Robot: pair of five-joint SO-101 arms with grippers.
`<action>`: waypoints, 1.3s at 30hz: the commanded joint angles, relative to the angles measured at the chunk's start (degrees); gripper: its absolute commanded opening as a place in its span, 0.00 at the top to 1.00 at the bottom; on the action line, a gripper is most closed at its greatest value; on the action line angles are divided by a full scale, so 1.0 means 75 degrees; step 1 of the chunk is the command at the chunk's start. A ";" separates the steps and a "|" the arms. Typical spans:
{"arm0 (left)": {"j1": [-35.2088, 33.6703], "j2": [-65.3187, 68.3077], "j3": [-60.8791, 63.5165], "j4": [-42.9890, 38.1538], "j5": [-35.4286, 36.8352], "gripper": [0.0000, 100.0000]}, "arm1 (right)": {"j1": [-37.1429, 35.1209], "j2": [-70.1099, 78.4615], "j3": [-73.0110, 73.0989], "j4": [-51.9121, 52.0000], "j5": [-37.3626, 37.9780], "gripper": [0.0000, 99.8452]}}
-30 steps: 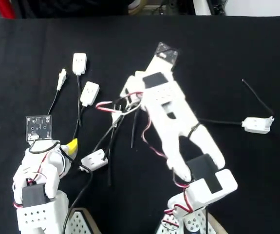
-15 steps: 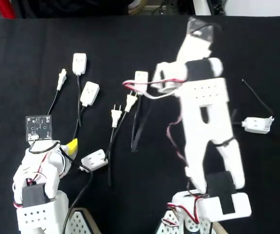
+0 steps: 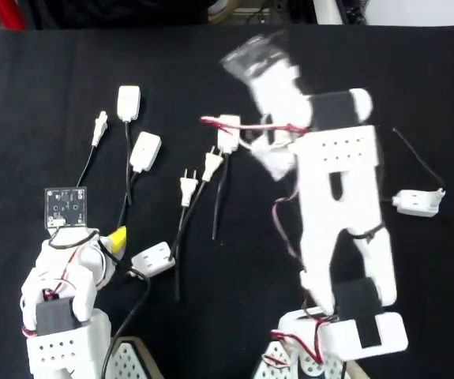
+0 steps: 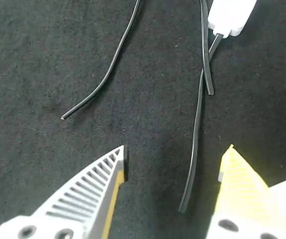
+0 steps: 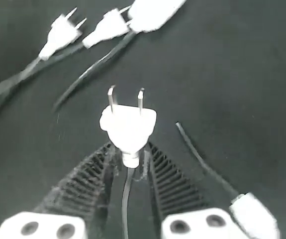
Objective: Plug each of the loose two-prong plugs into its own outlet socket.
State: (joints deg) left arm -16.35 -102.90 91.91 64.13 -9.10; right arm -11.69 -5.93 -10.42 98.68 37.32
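A two-prong plug (image 5: 128, 124) is gripped at its neck by the closed right end effector (image 5: 129, 152), over the surface (image 5: 232, 74). Its prongs should be squared to the slots of the outlet socket (image 3: 228, 133) before pushing. The left end effector (image 4: 175, 159) is partly open and empty.

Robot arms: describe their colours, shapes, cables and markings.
The left arm and right arm are white plastic with black motor blocks and red wires. The left gripper has one white ribbed finger and one yellow finger; the right gripper has dark ribbed fingers.
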 commanded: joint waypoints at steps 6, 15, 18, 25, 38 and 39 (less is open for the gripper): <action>0.0064 -0.0023 -0.0029 -0.0164 -0.0082 0.70 | -0.0867 -0.0393 0.2514 -0.0352 0.3212 0.98; 0.0064 -0.0023 -0.0029 -0.0164 -0.0082 0.70 | -0.1172 -0.0334 0.5890 -0.2684 0.3270 0.98; 0.0076 -0.0023 -0.0029 -0.0164 -0.0082 0.70 | -0.1266 -0.0334 0.6910 -0.3880 0.3270 0.98; 0.0182 -0.0023 -0.0018 -0.0164 -0.0082 0.70 | -0.1231 -0.0475 0.7543 -0.4372 0.3223 0.92; 0.0182 -0.0023 -0.0018 -0.0164 -0.0082 0.70 | -0.0996 -0.3815 0.7648 -0.2801 0.0985 0.75; 0.0182 -0.0023 -0.0018 -0.0164 -0.0082 0.70 | -0.0914 -0.4144 0.7719 -0.2790 0.0574 0.75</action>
State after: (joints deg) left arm -15.82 -102.90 91.91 64.13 -9.10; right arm -20.66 -29.41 47.08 76.44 49.36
